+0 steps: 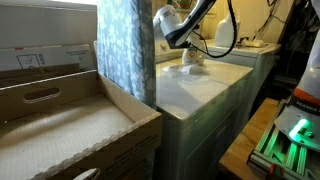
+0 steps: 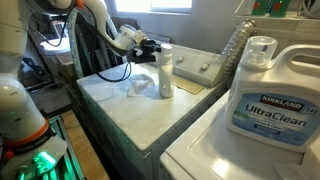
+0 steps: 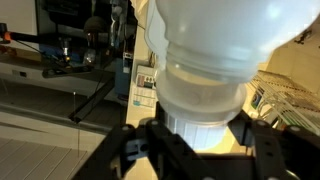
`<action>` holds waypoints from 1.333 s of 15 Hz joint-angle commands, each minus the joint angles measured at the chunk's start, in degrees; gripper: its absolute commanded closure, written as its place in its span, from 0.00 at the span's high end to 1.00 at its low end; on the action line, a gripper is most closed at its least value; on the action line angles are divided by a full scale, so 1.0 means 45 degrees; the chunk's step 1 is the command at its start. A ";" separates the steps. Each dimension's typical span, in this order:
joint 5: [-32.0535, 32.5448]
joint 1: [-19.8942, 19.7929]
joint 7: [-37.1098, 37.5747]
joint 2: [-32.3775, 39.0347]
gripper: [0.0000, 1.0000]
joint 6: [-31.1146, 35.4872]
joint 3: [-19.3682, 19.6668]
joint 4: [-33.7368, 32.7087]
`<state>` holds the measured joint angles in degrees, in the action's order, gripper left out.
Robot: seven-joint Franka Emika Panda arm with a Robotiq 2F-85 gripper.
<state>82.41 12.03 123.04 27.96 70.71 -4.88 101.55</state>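
The wrist view and an exterior view show the gripper [image 3: 200,145] apparently clamped on the white bottle [image 3: 205,50].

Containers in an exterior view: one white bottle [image 2: 164,70] at centre, green ones [image 2: 232,42] at upper right, one jug [image 2: 270,95] at right. One arm [image 2: 100,20], one gripper [image 2: 153,47]. Two machines [image 2: 115,105], centre and lower right. In an exterior view — two boxes [image 1: 60,130] at left, one curtain [image 1: 125,50] at top centre.

White bottle [image 3: 205,60] smooth matt plastic; detergent jug [image 2: 296,66] glossy plastic (label [image 2: 262,106] too); box [image 1: 60,120] rough cardboard
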 commanded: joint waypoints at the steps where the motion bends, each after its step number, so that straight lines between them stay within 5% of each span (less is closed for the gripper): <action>1: 0.0574 0.0018 0.0638 0.0122 0.38 -0.0372 -0.0051 0.0408; 10: 0.0804 0.0021 0.0859 0.0514 0.38 -0.0746 -0.0201 0.0823; 11: 0.0865 -0.0056 0.0473 0.0484 0.63 -0.0470 -0.0244 0.0435; 16: 0.0864 -0.0035 0.0490 0.0533 0.63 -0.0598 -0.0271 0.0443; 17: 0.0916 -0.0022 0.0590 0.0584 0.38 -0.0622 -0.0252 0.0445; 20: 0.1297 0.0066 0.0828 0.0879 0.38 -0.0668 -0.0205 0.0653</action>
<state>86.57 12.50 125.26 30.53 68.44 -5.26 103.53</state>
